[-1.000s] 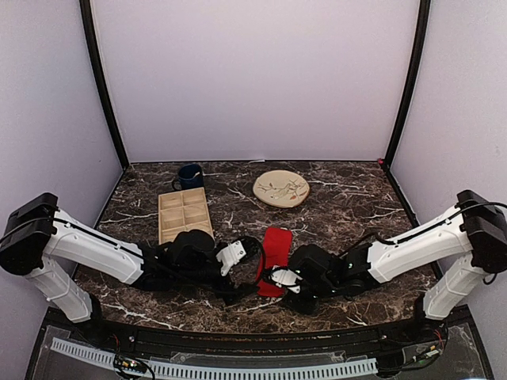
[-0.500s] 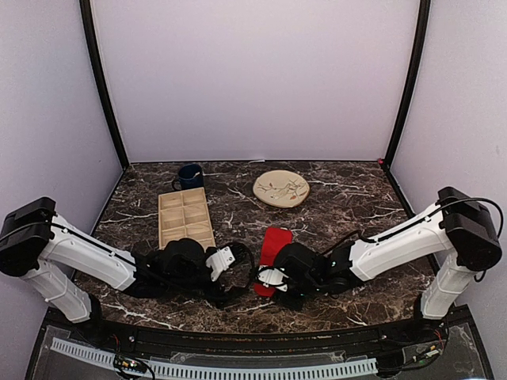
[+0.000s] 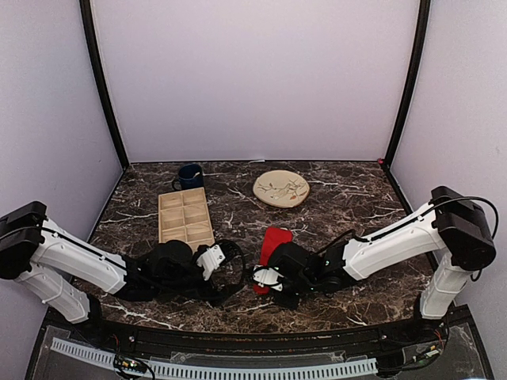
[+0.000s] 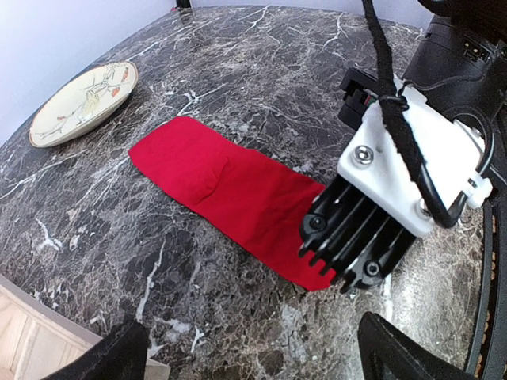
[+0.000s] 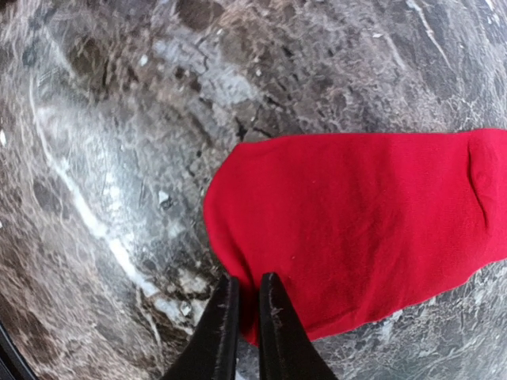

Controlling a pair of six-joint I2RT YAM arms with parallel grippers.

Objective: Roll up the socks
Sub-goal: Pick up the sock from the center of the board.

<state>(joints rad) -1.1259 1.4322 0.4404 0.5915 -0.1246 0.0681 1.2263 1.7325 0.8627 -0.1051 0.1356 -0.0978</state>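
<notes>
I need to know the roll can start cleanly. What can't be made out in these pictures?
- The socks: one layer or two stacked, all views; the top fabric covers anything beneath.
- The socks' near end: top and left wrist views, the right gripper covers it.
- The mug contents: top view, too small and dark.

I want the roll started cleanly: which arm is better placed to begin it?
Right arm: its jaws pinch the socks at their near end, likely ready to roll. The left arm has its jaws wide open, off the fabric.
</notes>
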